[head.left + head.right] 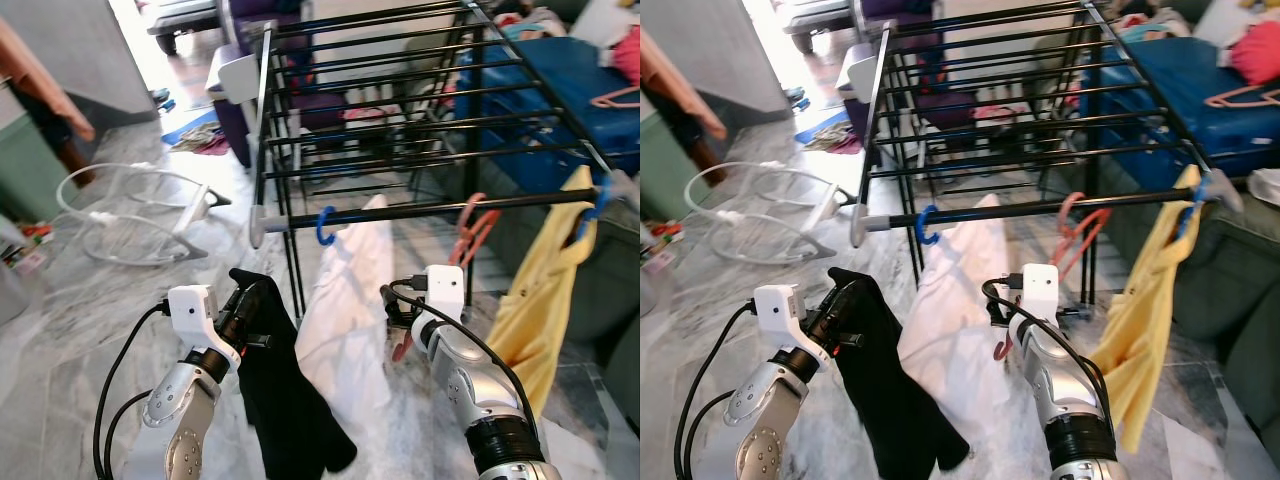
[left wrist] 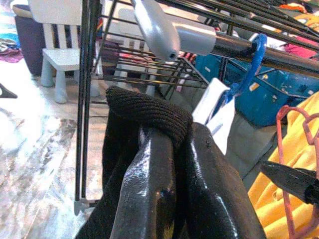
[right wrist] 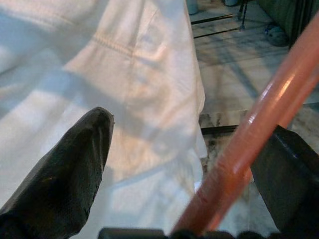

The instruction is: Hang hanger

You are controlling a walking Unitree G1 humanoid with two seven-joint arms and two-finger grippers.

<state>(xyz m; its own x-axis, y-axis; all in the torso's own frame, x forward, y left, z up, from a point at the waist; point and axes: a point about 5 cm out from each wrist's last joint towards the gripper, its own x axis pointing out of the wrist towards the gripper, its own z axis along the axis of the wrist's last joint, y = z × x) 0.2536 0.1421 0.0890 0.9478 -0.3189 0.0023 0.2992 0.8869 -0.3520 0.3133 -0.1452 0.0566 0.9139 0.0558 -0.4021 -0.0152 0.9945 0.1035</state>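
Observation:
My left gripper (image 1: 245, 305) is shut on a black garment (image 1: 285, 400) that hangs from it, low and left of the drying rack's front rail (image 1: 430, 210). In the left wrist view the black cloth (image 2: 144, 112) is bunched over the fingers (image 2: 149, 189). A blue hanger hook (image 1: 324, 226) on the rail carries a white garment (image 1: 345, 320). A salmon hanger (image 1: 470, 235) hangs on the rail to the right. My right gripper (image 1: 395, 300) is open below it, and the salmon bar (image 3: 254, 134) passes between its fingers (image 3: 75, 164), close to one. A yellow garment (image 1: 545, 300) hangs at the rail's right end.
The black rack (image 1: 400, 100) has several parallel bars stretching away. A white wire stand (image 1: 130, 215) lies on the marble floor to the left. A small white chair (image 1: 235, 75) stands behind the rack. Blue furniture (image 1: 560, 100) and a grey sofa (image 1: 600, 290) are to the right.

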